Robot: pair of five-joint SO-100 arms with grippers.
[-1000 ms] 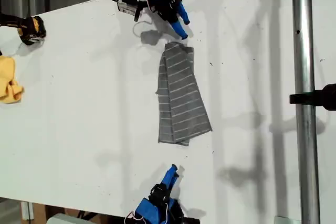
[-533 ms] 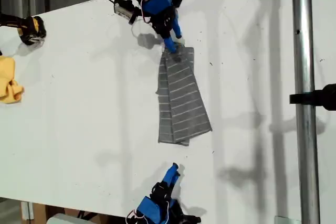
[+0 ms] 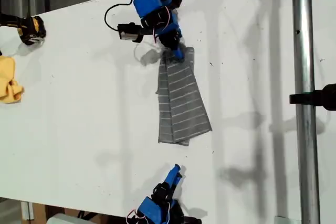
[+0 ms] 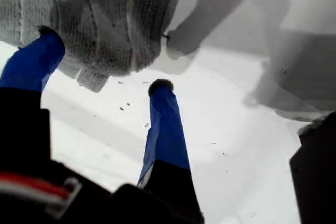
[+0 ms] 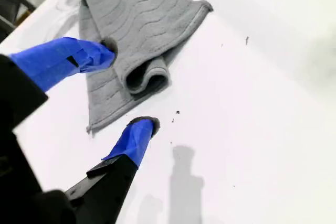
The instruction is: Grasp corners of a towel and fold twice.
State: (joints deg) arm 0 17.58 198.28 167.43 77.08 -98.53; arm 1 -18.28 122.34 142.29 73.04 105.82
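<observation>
The towel point(image 3: 180, 98), folded into a long grey strip, lies mid-table point(image 3: 79, 103) in the exterior view. My first gripper point(image 3: 177, 52) sits at its far end, jaws spread, 1 finger point(image 4: 32, 61) on the cloth, nothing clamped. My second gripper point(image 3: 175, 172) hovers just short of the near end, jaws apart and empty. A yellow cloth point(image 3: 9, 80) lies at the exterior view's left.

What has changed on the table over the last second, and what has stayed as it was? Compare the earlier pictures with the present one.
My first gripper came down from just beyond the towel onto its far end, jaws open with the cloth's edge at them; its arm swung toward the exterior view's left. Nothing was grasped. The folded towel, my second gripper and the yellow cloth barely moved.
</observation>
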